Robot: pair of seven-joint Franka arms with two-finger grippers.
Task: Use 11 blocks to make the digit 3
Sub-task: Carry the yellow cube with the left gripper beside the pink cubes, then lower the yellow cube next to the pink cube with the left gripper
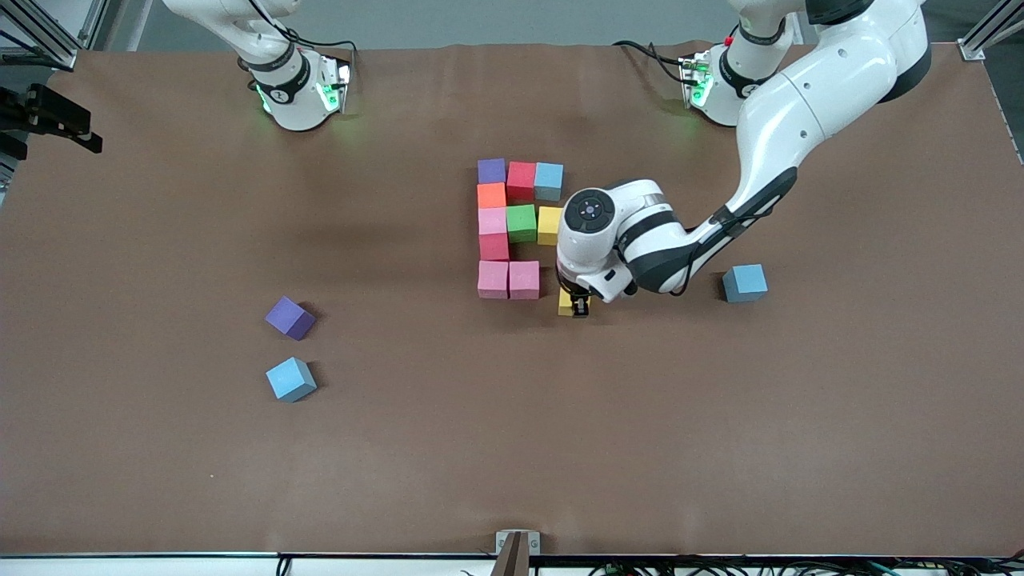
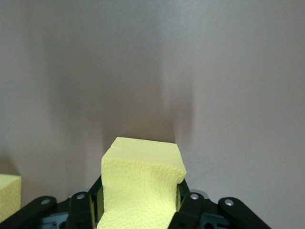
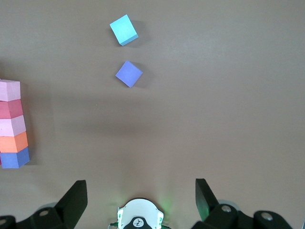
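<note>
The digit 3 [image 1: 512, 224] is a tight figure of touching blocks at the table's middle: purple [image 1: 491, 170], red [image 1: 521, 180] and light blue [image 1: 549, 181]; orange [image 1: 491, 195]; pink [image 1: 492, 220], green [image 1: 522, 222] and yellow [image 1: 549, 225]; red [image 1: 494, 246]; two pink [image 1: 509, 279]. My left gripper [image 1: 578, 304] is shut on a yellow block [image 1: 566, 302], low at the table beside the pink pair, a small gap away. The left wrist view shows this block [image 2: 143, 181] between the fingers [image 2: 190, 205]. My right gripper [image 3: 140, 188] is open and empty, high above its base.
Loose blocks lie apart: a light blue one [image 1: 745, 282] toward the left arm's end, and a purple one [image 1: 290, 318] and a light blue one [image 1: 290, 379] toward the right arm's end. The right wrist view shows these two [image 3: 129, 74] and the figure's spine [image 3: 12, 125].
</note>
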